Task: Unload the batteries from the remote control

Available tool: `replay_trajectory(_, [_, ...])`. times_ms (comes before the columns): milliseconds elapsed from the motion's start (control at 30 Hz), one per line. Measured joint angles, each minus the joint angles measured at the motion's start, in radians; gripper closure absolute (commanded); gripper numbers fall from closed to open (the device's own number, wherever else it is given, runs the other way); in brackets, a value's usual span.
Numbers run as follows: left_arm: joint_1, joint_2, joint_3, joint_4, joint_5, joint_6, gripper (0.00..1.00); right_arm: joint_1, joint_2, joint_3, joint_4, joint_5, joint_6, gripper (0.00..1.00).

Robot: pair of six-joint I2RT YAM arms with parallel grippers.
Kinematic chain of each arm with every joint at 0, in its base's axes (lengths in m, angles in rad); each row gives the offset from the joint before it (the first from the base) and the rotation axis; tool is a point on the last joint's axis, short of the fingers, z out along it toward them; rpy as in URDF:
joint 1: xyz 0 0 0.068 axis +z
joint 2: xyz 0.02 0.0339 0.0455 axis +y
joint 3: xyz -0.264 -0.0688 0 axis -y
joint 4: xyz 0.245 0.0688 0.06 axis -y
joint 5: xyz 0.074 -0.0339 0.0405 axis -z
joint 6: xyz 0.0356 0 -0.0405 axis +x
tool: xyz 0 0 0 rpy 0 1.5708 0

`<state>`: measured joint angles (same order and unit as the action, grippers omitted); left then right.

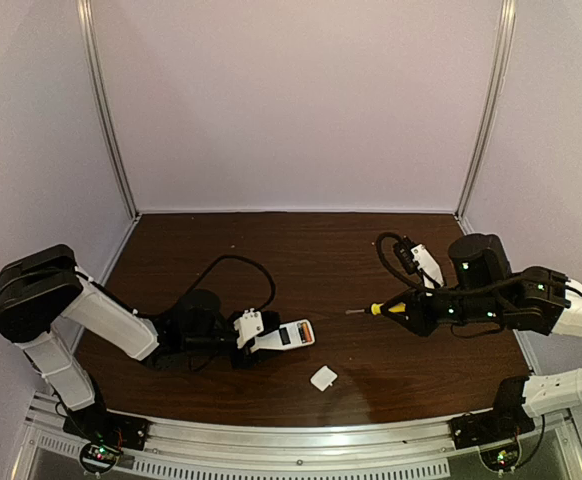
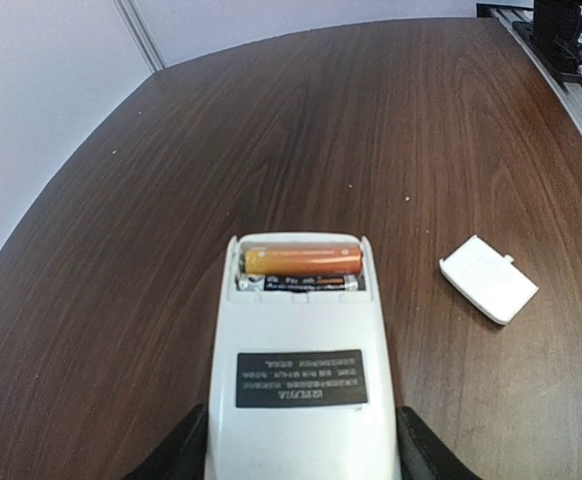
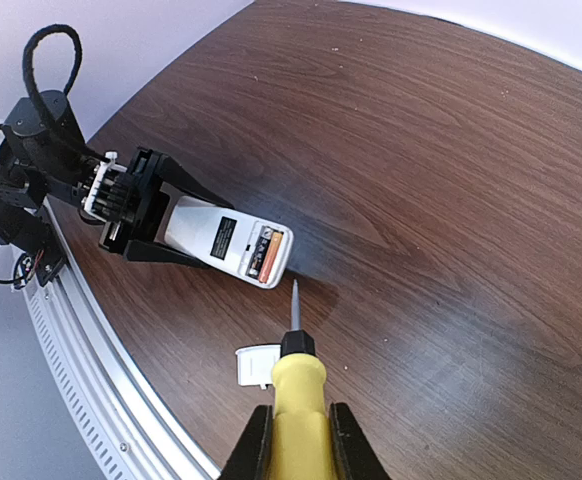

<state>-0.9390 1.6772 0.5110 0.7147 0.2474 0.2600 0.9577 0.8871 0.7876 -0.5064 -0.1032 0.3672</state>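
The remote control (image 2: 301, 400) lies back-up, its white back and dark label showing. My left gripper (image 2: 301, 455) is shut on it, a black finger on each long side. Its compartment at the far end is uncovered, and the batteries (image 2: 303, 260) lie inside: an orange one, with a darker one (image 2: 296, 283) beside it. From above, the remote control (image 1: 289, 336) rests low over the table at centre-left. My right gripper (image 3: 296, 445) is shut on a yellow-handled screwdriver (image 3: 296, 390). Its tip points at the remote control (image 3: 221, 240), a short gap from the open end.
A small white square cover (image 1: 323, 378) lies loose on the dark wooden table (image 1: 301, 250), near the front and below the screwdriver (image 1: 376, 309). A metal rail (image 1: 301, 440) runs along the near edge. Pale walls close in the back and both sides.
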Motion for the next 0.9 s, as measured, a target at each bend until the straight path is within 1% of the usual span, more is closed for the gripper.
replay_trajectory(167, [-0.032,0.0,-0.083,0.117,-0.009,0.039,1.0,0.0,0.061,0.043,0.002,-0.016,-0.032,1.0])
replay_trajectory(300, [-0.051,0.0,-0.084,0.152,-0.003,0.072,1.0,0.0,0.099,0.085,-0.012,-0.04,-0.084,1.0])
replay_trajectory(500, [-0.052,0.004,-0.031,0.099,0.006,0.089,1.0,0.002,0.118,0.139,-0.046,-0.051,-0.181,1.0])
replay_trajectory(633, [-0.052,0.034,0.007,0.086,0.008,0.089,1.0,0.008,0.146,0.169,-0.071,-0.051,-0.233,1.0])
replay_trajectory(900, [-0.052,0.052,0.008,0.064,0.037,0.112,1.0,0.025,0.18,0.192,-0.146,-0.041,-0.332,1.0])
